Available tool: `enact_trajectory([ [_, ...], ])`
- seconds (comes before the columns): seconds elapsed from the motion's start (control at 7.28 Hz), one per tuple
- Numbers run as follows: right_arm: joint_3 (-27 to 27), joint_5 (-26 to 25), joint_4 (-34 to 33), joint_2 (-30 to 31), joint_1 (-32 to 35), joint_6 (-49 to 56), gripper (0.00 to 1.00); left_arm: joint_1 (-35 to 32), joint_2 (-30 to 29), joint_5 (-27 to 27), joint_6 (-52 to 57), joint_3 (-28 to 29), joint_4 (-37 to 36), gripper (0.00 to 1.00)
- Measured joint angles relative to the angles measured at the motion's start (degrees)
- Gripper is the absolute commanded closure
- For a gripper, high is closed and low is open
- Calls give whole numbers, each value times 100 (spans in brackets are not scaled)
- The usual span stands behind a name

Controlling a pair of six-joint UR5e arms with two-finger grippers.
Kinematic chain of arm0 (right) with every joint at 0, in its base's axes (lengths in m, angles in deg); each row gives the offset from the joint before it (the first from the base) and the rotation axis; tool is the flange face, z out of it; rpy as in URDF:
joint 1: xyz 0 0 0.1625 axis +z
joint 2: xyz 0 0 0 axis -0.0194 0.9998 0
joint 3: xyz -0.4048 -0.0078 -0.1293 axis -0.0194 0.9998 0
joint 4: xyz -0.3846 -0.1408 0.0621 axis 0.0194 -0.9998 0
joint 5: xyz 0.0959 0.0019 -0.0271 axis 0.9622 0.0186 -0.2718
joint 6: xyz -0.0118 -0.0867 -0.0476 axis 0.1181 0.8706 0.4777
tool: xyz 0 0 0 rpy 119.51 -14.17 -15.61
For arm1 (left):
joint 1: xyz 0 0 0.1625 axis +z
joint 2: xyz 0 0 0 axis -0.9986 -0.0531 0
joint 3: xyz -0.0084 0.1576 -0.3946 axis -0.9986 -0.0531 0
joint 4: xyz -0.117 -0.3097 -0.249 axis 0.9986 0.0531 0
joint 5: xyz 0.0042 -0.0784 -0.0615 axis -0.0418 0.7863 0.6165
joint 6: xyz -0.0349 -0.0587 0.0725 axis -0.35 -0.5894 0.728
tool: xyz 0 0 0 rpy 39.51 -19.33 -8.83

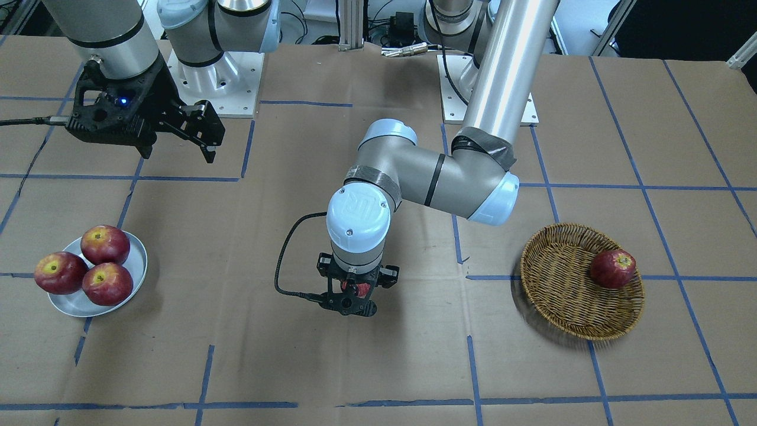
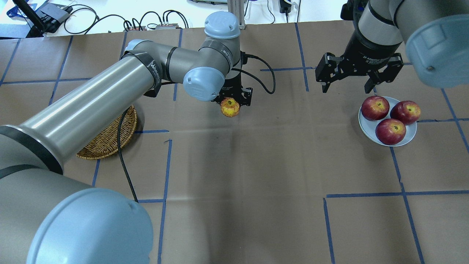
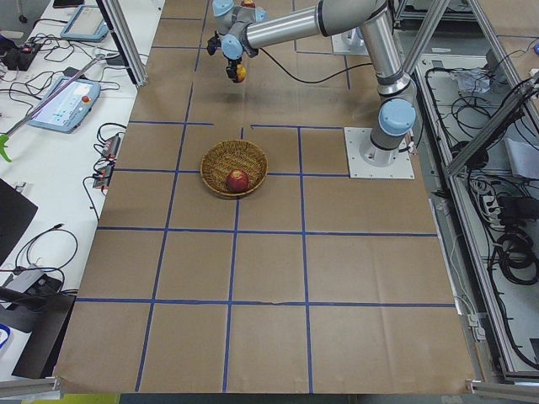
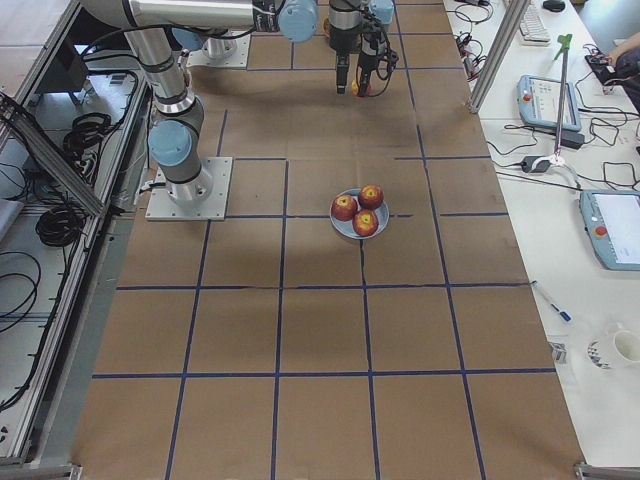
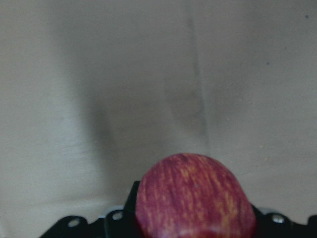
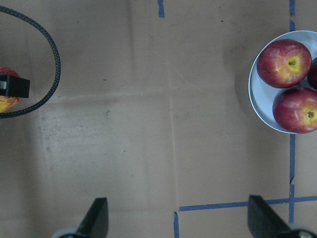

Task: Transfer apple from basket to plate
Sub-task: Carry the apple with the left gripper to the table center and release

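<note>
My left gripper (image 2: 231,102) is shut on the apple (image 2: 230,107), pinkish-red with yellow streaks, and holds it above the bare middle of the table, between the basket and the plate. The apple fills the bottom of the left wrist view (image 5: 195,196). The wicker basket (image 1: 562,299) lies on my left side and holds one darker red apple (image 1: 613,268). The pale plate (image 2: 363,126) on my right side carries three dark red apples (image 2: 390,131). My right gripper (image 2: 346,88) is open and empty, hovering just beyond the plate.
The table is covered in brown paper with blue tape lines (image 1: 470,367). A black cable (image 1: 282,260) loops from the left wrist. The left arm's long link (image 2: 91,106) hides part of the basket in the overhead view. Both arm bases stand at the robot's edge.
</note>
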Motion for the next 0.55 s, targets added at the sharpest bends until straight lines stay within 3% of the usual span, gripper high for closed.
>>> enact_trajectory([
  [0.55,-2,-1,0,-2,-3,1,0,-48,-198,15,63,-42,-193,54],
])
